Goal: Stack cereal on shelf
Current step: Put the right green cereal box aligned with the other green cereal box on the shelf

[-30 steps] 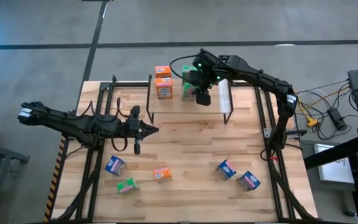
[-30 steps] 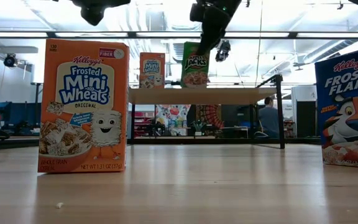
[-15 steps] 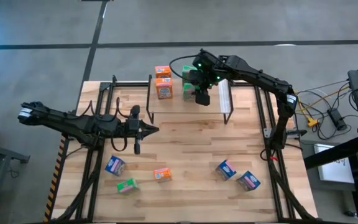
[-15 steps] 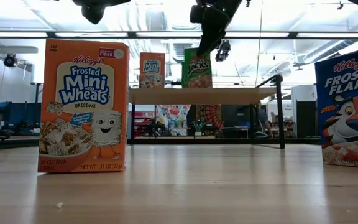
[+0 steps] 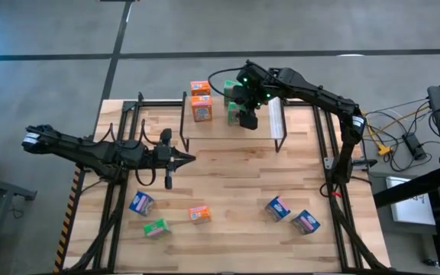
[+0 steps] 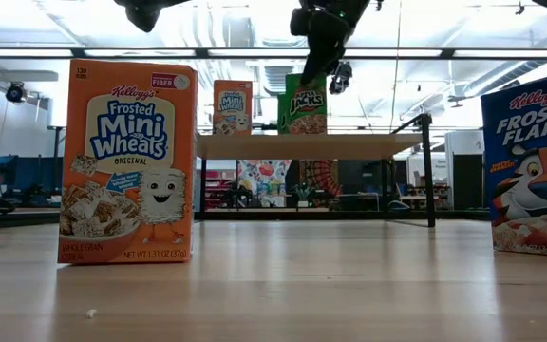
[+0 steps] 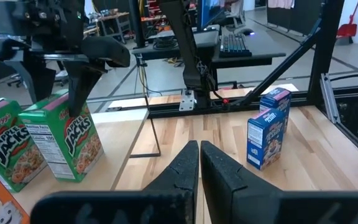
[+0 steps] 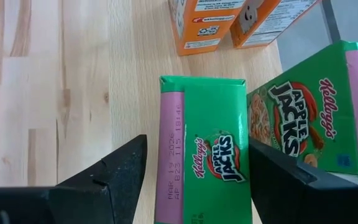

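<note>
So the green cardboard Apple Jacks mini box is standing upright on the low light-wood shelf with black metal legs, right beside a second green box and near two orange Mini-Wheats boxes. The right gripper sits just over it, fingers spread on either side with a visible gap, so it's let go. The left gripper is clenched on nothing, parked over the table's middle. Five more mini boxes are scattered on the big wooden tabletop.
</note>
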`<state>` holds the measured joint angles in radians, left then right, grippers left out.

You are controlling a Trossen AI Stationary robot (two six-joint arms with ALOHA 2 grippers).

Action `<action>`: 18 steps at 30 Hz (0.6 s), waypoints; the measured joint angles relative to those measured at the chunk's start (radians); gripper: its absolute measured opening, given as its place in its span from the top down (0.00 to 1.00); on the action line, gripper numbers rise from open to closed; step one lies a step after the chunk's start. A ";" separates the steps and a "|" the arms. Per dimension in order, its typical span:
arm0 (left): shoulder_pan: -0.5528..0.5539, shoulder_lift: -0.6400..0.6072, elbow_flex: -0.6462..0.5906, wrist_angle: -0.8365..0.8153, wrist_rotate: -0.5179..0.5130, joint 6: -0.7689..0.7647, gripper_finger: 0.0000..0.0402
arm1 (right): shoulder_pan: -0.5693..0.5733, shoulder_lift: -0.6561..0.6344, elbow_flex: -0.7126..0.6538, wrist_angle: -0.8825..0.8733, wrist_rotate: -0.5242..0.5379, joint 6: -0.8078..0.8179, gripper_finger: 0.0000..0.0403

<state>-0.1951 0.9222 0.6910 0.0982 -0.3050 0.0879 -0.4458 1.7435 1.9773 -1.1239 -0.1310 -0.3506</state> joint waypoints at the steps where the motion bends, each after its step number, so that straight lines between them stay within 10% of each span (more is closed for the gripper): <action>1: 0.000 0.000 0.000 0.000 0.000 0.000 1.00 | 0.000 0.000 0.006 -0.004 0.000 0.008 0.41; 18: 0.000 -0.002 0.000 0.000 0.000 0.057 1.00 | 0.115 -0.008 0.244 -0.112 -0.001 0.146 0.46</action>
<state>-0.1947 0.9203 0.6910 0.0978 -0.3050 0.1445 -0.3310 1.7354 2.2211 -1.2363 -0.1318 -0.2050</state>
